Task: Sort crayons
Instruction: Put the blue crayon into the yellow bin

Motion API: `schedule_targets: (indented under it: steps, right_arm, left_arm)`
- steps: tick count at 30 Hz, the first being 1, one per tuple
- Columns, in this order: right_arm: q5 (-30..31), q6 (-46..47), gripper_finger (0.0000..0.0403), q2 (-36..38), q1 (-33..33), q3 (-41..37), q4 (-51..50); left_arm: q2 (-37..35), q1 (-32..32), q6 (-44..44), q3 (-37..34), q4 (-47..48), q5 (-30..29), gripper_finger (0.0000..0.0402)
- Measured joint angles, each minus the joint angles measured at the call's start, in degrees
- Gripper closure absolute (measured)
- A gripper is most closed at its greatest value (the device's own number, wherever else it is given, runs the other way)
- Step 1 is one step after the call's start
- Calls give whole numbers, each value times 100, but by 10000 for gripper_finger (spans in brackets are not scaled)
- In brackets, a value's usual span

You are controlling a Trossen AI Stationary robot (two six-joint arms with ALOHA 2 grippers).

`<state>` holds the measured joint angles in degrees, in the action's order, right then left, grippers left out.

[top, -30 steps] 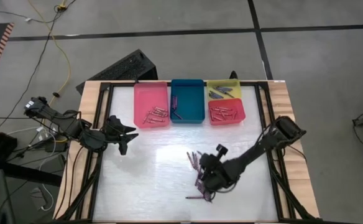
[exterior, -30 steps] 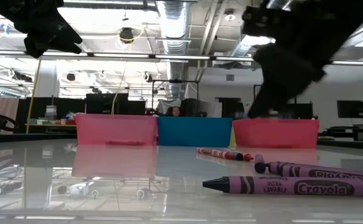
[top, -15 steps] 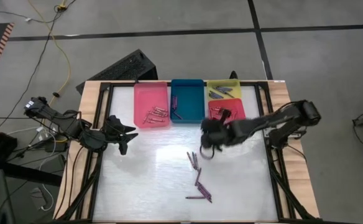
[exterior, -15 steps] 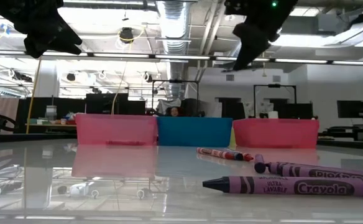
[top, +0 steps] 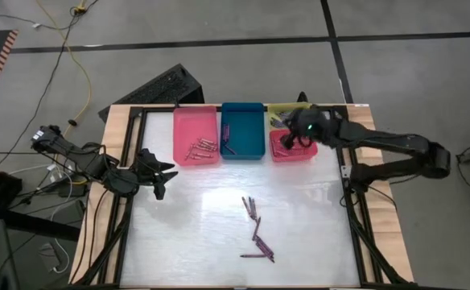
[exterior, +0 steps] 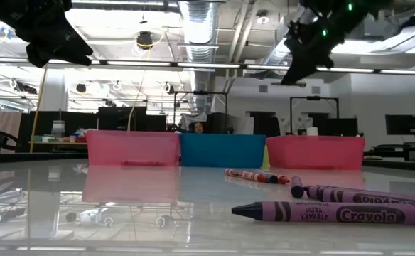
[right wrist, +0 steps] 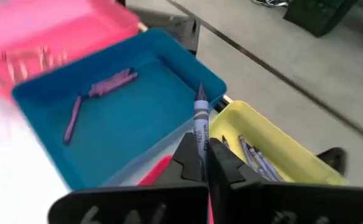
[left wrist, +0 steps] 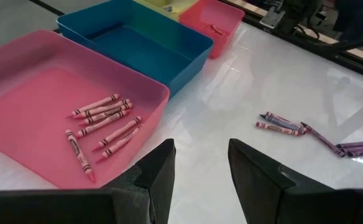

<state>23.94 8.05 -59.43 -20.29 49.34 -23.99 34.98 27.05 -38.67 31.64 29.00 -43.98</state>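
sorted: crayons lie in pink tray (top: 195, 133), blue tray (top: 243, 129), yellow tray (top: 289, 113), red tray (top: 291, 152) | in hand: right gripper (right wrist: 200, 157) pinches grey crayon (right wrist: 199, 121) above the yellow/red trays | left: loose crayons (top: 257, 232) mid-table, several | left gripper (left wrist: 200, 165) idle, parted, empty, near pink tray

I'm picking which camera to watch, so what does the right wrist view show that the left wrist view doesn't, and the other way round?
Only the right wrist view shows a grey crayon pinched upright in the right gripper, and the grey crayons lying in the yellow plastic tray. Only the left wrist view shows the loose purple and pink crayons on the white table, the pink crayons lying in their tray, and the open left gripper. Both show the pink plastic tray and the teal plastic tray.
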Motion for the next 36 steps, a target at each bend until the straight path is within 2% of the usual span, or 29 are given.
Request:
schedule_targets:
  steps: [5,12,18,23,31,36]
  right_arm:
    - [-959,-15,395,220,-1018,-767,1054]
    - [-1071,86,395,-189,-1873,-1062,1495]
    - [-1652,48,395,-1110,-2196,-1062,2295]
    - [-1663,50,395,-1743,-2304,-1062,2684]
    - [-1659,272,394,-2037,-2535,-1064,2775]
    - [-1654,279,375,-2045,-2634,-1064,2733]
  left_arm:
    - [2,2,-5,-2,1,-25,262]
    - [0,0,-7,-1,1,-40,262]
    - [1,2,32,-1,4,-138,262]
    - [0,2,32,-2,6,-132,262]
    - [0,0,32,0,36,-93,262]
    - [0,1,28,-1,33,-121,262]
